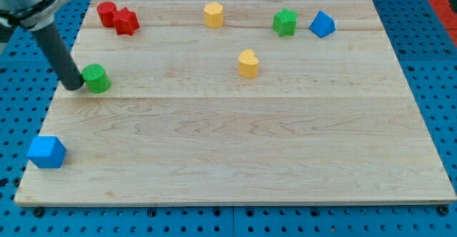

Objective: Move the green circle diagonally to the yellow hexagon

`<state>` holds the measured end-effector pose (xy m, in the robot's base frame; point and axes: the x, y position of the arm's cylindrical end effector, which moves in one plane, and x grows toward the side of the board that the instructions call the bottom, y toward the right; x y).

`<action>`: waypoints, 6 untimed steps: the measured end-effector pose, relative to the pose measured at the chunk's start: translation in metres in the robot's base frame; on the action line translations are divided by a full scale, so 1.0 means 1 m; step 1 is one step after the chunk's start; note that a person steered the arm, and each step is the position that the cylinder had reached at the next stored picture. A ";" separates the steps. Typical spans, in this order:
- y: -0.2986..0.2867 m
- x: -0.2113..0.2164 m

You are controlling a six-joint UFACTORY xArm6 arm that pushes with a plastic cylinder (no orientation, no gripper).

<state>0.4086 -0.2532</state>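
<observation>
The green circle (96, 78) lies on the wooden board (235, 151) at the view's left. My tip (74, 86) stands right at its left side, touching or nearly touching it. The yellow hexagon (213, 14) sits near the view's top, up and to the right of the green circle.
A yellow heart-shaped block (248, 63) lies in the middle upper part. A red circle (107, 13) and a red star (126, 21) sit at the top left. A green star (285, 22) and a blue block (322, 24) sit at the top right. A blue cube (47, 152) lies at the bottom left.
</observation>
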 end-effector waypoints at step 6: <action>0.166 -0.013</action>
